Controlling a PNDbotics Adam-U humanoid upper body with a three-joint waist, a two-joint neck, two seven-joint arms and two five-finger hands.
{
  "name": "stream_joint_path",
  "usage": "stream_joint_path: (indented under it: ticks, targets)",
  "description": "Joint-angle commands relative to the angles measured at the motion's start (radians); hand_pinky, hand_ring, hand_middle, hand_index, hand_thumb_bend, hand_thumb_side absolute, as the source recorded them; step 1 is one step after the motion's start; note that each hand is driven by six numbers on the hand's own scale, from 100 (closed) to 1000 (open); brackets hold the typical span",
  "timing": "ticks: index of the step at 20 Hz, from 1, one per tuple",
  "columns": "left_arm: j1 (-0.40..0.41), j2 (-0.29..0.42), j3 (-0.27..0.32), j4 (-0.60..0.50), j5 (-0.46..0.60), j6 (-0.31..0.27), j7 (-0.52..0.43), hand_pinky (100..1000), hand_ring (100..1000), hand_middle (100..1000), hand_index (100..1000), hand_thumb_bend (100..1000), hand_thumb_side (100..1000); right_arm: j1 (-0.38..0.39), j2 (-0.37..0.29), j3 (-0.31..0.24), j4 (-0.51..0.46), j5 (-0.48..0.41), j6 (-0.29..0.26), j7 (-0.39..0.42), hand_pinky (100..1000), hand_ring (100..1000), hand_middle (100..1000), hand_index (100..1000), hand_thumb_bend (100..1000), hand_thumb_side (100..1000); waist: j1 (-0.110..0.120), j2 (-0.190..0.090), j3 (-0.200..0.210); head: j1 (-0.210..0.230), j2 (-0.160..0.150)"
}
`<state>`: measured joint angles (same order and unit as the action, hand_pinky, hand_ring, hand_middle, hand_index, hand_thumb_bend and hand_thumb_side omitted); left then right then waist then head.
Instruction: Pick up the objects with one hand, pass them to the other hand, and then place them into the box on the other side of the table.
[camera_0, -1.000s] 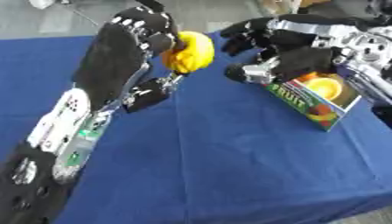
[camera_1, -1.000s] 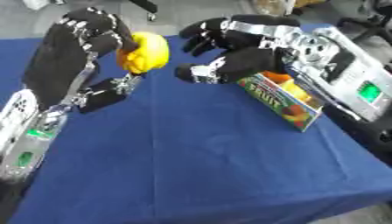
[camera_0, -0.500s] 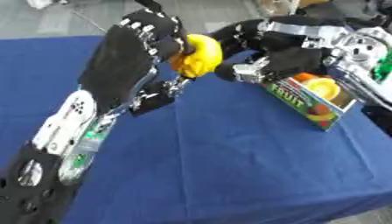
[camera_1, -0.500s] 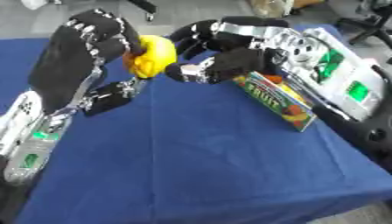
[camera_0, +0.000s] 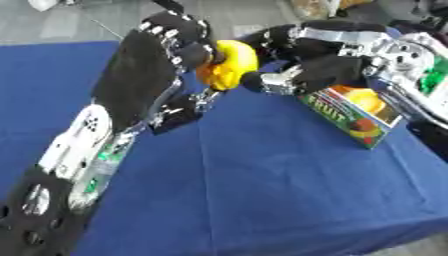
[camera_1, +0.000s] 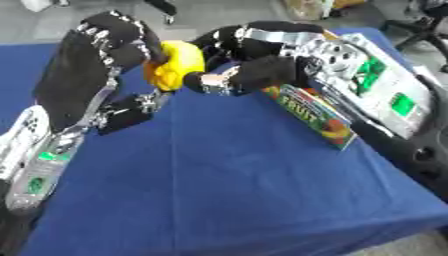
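Spanning both views, one blue-clothed surface (camera_0: 262, 190). Reaching up from the lower left, the left arm, black and silver, ending in the left hand (camera_0: 162, 55), fingers (camera_0: 185, 37) curled round one yellow object (camera_0: 226, 64) and holding it off the surface. Coming in from the right, the right hand (camera_1: 254, 65), fingers curved and spread about the far side of the same yellow object, thumb tip just beside it; contact cannot be told. Standing on the surface at the right edge, one box (camera_0: 354, 116), open at the top, printed with pictures of fruit and the word "FRUIT" on its long side. Showing inside the box, orange and yellow rounded shapes (camera_0: 363, 99), number not clear. Held up between the two hands, left of the box and apart from it, the yellow object.
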<state>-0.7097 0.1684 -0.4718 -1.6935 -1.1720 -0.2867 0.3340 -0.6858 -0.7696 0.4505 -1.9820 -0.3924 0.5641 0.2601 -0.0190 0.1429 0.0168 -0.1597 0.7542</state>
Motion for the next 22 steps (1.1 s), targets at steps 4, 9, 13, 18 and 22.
stream_joint_path:
  ticks: [4,9,13,18,22]
  targets:
    - [-0.024,-0.010,-0.002,-0.028,0.008,-0.008,0.013,587,537,486,489,100,100,-0.012,-0.011,-0.008,-0.018,-0.016,0.003,-0.006,682,904,795,899,293,382,-0.014,-0.024,0.001,-0.002,-0.005]
    - [-0.025,-0.016,-0.006,-0.030,0.013,-0.012,0.022,588,537,487,490,100,100,0.012,-0.024,-0.013,-0.018,-0.044,-0.016,-0.013,689,946,726,823,236,362,-0.014,-0.021,0.001,-0.003,-0.010]
    - [-0.025,-0.019,-0.008,-0.025,0.014,-0.012,0.021,589,537,487,491,100,100,0.022,-0.031,-0.021,-0.018,-0.078,-0.033,-0.040,673,914,659,750,172,334,-0.012,-0.020,-0.001,0.000,-0.009]
    - [-0.024,-0.021,-0.010,-0.013,0.015,-0.010,0.014,589,537,487,493,100,100,0.026,-0.034,-0.025,-0.018,-0.122,-0.038,-0.094,639,862,640,724,100,342,-0.010,-0.018,-0.004,0.006,-0.004]
    - [-0.024,-0.023,-0.012,-0.005,0.016,-0.010,0.009,590,536,487,493,100,100,0.026,-0.035,-0.025,-0.018,-0.157,-0.039,-0.133,628,844,612,697,100,326,-0.009,-0.017,-0.004,0.013,0.001]
